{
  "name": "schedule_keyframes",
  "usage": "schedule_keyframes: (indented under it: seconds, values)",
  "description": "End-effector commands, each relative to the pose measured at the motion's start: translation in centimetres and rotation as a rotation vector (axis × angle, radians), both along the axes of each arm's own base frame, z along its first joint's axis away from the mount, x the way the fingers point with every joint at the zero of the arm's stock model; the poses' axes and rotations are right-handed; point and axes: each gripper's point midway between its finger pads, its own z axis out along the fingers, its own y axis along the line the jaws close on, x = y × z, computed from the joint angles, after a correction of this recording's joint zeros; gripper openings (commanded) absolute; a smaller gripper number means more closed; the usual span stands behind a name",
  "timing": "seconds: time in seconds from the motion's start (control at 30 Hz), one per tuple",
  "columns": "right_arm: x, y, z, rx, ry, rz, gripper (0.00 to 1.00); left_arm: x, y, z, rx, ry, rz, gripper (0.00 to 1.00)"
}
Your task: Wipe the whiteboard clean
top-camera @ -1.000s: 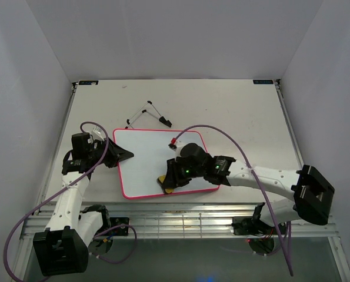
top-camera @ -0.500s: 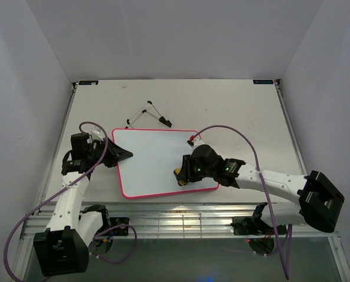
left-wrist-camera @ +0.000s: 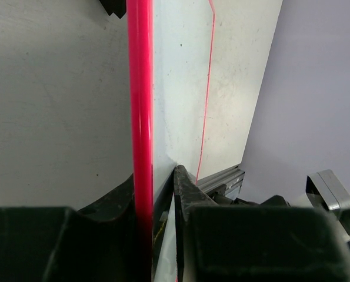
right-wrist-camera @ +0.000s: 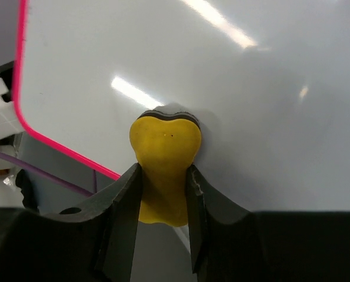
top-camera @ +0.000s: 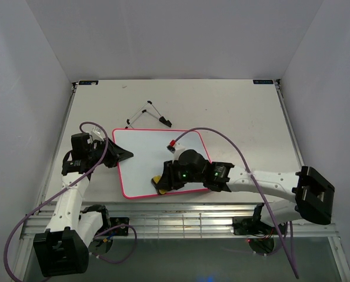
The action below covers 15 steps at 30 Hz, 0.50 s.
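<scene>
- flat rectangular whiteboard (top-camera: pixel 142 158): plain glossy white face, hot pink-red rim
- small soft foam eraser block (right-wrist-camera: pixel 165 150): yellow, with a thin black layer at the tip
- thin wire stand (top-camera: pixel 166 123): silver, with black ends
- flat worktop (top-camera: pixel 233 106): off-white, faint dark specks
- arm cables (top-camera: pixel 201 129): purple
- arm links (top-camera: pixel 269 178): white, with black joints

Whiteboard (top-camera: pixel 151 155) is held up off surface (top-camera: pixel 239 111) by left gripper, left of centre, toward the near edge. Wire stand (top-camera: pixel 146 114) lies on surface just behind the board's far edge. Left gripper (top-camera: pixel 126 154) straddles the board's left edge. Right gripper (right-wrist-camera: pixel 165 176), reaching in from the right, holds eraser (right-wrist-camera: pixel 165 138) against the board near its front edge.
</scene>
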Motion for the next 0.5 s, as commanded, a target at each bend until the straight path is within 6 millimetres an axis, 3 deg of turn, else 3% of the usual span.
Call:
schedule_keyframes:
  seconds: [0.0,0.07,0.1,0.17,0.2,0.27,0.33,0.47]
  values:
    - [0.9,-6.3,-5.9,-0.162,0.070,-0.066,0.24,0.9,2.4,-1.5,0.172,-0.041,0.059,0.00]
    - [1.9,-9.6,-8.3,-0.224,0.092,-0.117,0.24,0.9,2.3,-1.4,0.169,-0.044,0.056,0.00]
    - [3.0,-12.7,-10.5,-0.271,0.121,-0.189,0.24,0.9,2.3,-1.3,0.170,-0.046,0.055,0.00]
    - [3.6,-15.9,-12.4,-0.317,0.144,-0.230,0.24,0.9,2.3,-1.3,0.169,-0.048,0.052,0.00]
    - [4.2,-18.5,-13.9,-0.334,0.188,-0.297,0.24,0.9,2.3,-1.3,0.170,-0.047,0.053,0.00]
    - [5.2,-21.1,-14.9,-0.323,0.233,-0.353,0.25,0.9,2.3,-1.4,0.171,-0.046,0.054,0.00]
    - [4.8,-22.7,-16.1,-0.326,0.283,-0.368,0.25,0.9,2.3,-1.4,0.170,-0.043,0.053,0.00]
    - [5.1,-24.5,-16.8,-0.296,0.345,-0.378,0.25,0.9,2.3,-1.4,0.170,-0.045,0.051,0.00]
